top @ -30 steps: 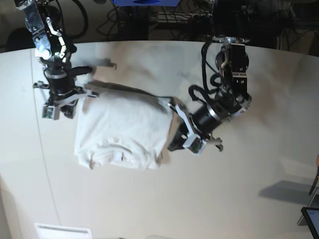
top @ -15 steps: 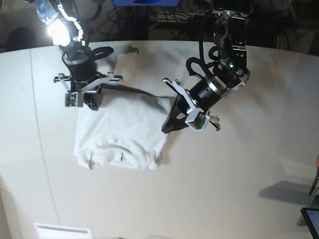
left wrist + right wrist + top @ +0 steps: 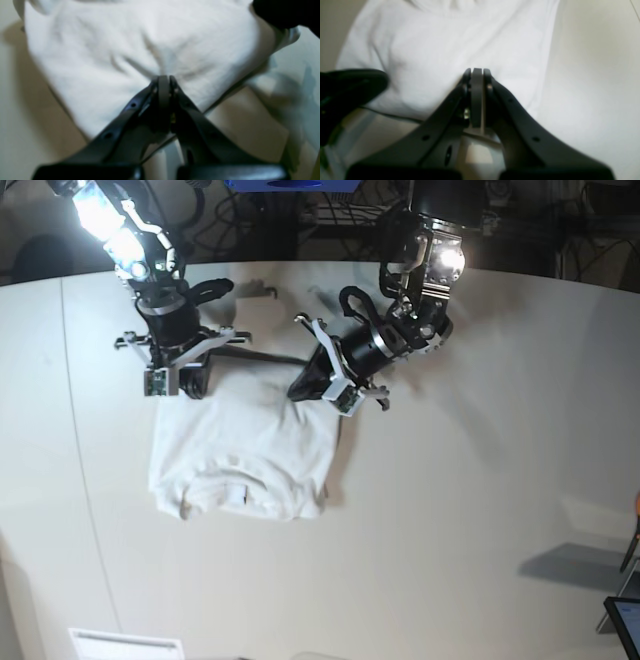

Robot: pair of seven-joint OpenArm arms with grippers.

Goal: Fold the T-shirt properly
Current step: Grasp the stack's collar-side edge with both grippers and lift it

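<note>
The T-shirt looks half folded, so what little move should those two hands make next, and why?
Probably smooth the T-shirt down a bit. Both the left hand and the right hand are shut but empty over the T-shirt, which lies on the table already folded over.

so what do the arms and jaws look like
Both arms are black and silver metal with looping black cables. The left gripper and right gripper each have matte black, tapering jaws with small round holes along them. A bright light glares on each arm in the base view.
</note>
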